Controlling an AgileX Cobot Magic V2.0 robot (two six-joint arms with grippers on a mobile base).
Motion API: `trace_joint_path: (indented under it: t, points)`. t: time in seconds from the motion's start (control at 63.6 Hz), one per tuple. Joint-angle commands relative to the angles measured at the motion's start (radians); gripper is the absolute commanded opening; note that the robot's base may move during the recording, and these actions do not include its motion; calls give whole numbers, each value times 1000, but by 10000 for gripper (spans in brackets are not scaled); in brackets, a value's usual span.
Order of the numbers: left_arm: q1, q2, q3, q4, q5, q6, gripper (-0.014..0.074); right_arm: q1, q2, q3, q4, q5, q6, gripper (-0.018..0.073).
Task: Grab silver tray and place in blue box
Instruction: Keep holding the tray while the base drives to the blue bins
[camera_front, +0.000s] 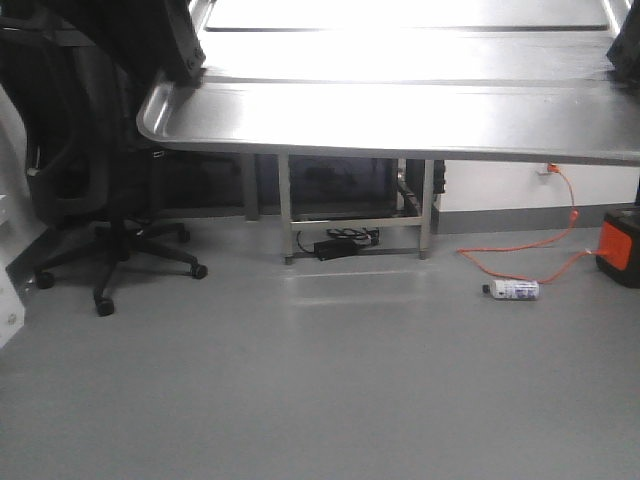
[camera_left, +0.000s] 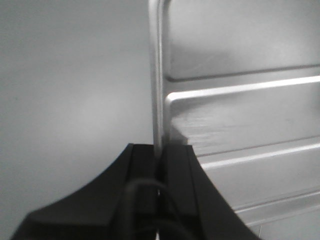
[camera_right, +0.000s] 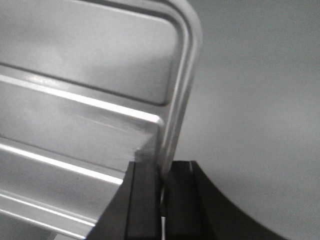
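While silver tray (camera_front: 400, 120) hangs aloft, left end effector (camera_left: 161, 151) and right end effector (camera_right: 163, 167) clamp its rim.

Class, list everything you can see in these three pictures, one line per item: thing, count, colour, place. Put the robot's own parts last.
silver tray: one, shiny silver, held up across the top of the front view
floor: one, grey, below
office chair: one, black, standing at left
metal stand: one, grey, beneath the tray in the front view
power brick: one, black, under the stand
cable: one, orange, trailing at right
bottle: one, white label, lying near the cable
box: one, orange and black, right edge
left claw: one, black, shut on the tray's rim
right claw: one, black, shut on the opposite rim
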Motion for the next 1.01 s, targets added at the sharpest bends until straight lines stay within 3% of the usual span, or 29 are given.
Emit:
trace_joint_path:
  t: [0.0,0.99]
  points:
    - [5,-31,-21,77,17,16,-105,-8,-22,-26,-103,18,-24,57]
    - [7,122,-21,71,9,16,-105,-9,-22,-26,-104,17,-24,57]
